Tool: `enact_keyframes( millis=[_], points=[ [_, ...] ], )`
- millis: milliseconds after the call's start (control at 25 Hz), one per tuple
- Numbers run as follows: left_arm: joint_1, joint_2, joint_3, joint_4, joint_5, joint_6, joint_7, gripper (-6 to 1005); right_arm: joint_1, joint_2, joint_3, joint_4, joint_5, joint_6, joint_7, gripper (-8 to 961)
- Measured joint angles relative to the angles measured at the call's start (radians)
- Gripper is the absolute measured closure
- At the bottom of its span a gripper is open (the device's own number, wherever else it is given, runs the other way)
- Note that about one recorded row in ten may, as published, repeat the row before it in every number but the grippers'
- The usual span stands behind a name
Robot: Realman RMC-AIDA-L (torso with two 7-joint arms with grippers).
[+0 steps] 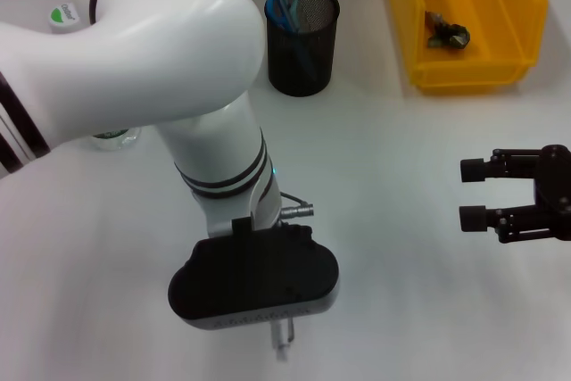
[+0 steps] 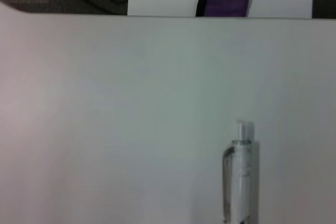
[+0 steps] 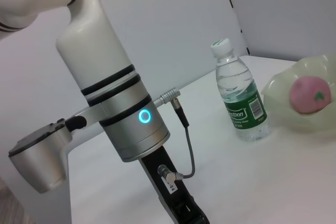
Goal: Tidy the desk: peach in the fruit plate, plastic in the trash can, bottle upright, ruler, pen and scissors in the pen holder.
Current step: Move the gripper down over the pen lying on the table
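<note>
My left arm reaches over the near middle of the table, and its black wrist housing [image 1: 254, 278] hides the left gripper. A clear silver pen [image 1: 281, 338] pokes out from under the housing. It also shows in the left wrist view [image 2: 241, 177] over the white table. I cannot tell whether it is held or lying there. My right gripper [image 1: 473, 194] is open and empty at the right. The black mesh pen holder [image 1: 303, 37] holds blue-handled scissors [image 1: 285, 2] and a ruler. The bottle [image 3: 241, 98] stands upright. The peach [image 3: 310, 93] lies in the pale plate [image 3: 283, 121].
A yellow bin [image 1: 468, 69] at the back right holds crumpled plastic [image 1: 446, 33]. The bottle's cap [image 1: 64, 15] shows at the far left, past my left arm. A cable [image 3: 186, 140] loops off the left wrist.
</note>
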Motion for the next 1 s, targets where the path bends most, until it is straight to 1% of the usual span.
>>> enact_keyframes(
  millis=[160,360,1000],
  points=[
    [0.002,0.000,0.000,0.012,0.004,-0.003,0.000,892,-0.001,0.000,0.000,-0.002,0.000,0.000,0.000,151],
    [-0.001,0.000,0.001,0.009,0.005,-0.006,0.007,794,-0.001,0.000,0.002,-0.002,0.000,-0.001,0.003,151],
    [-0.010,0.000,0.012,-0.036,-0.019,-0.023,0.037,809,0.000,0.000,0.002,-0.003,0.003,-0.002,0.004,152]
  ],
)
